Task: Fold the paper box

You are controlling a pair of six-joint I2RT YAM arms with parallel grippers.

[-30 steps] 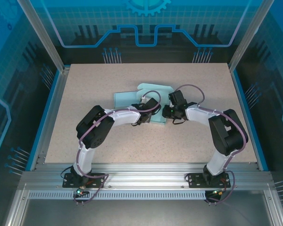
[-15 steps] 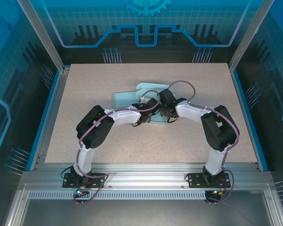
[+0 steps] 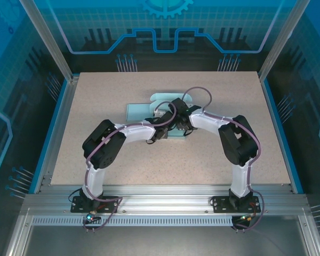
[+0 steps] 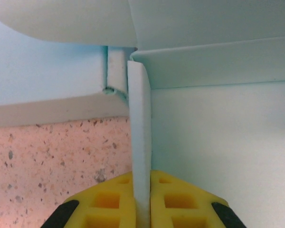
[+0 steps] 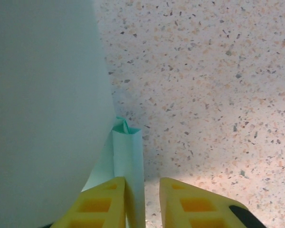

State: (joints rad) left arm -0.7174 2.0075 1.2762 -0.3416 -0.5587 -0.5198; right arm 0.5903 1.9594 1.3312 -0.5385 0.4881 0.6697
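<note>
The pale teal paper box (image 3: 137, 111) lies partly folded at the middle of the table, and both grippers meet over its near right part. My left gripper (image 3: 161, 129) is shut on an upright wall of the paper box (image 4: 140, 118); its yellow fingers (image 4: 180, 197) press that thin wall from both sides. My right gripper (image 5: 143, 183) stands open. A narrow folded flap (image 5: 129, 156) sits between its jaws against the left finger (image 5: 102, 202), with a gap to the right finger. A large teal panel (image 5: 42, 95) rises at the left of the right wrist view.
The speckled beige table (image 3: 96, 96) spreads round the box on all sides. Blue walls and aluminium posts (image 3: 58, 53) enclose the table, and a metal rail (image 3: 165, 192) runs along the near edge.
My right arm has tilted left, its gripper staying over the right part of the box, close to the left gripper. The box has shifted slightly to the left. The left gripper stays shut on the wall.
</note>
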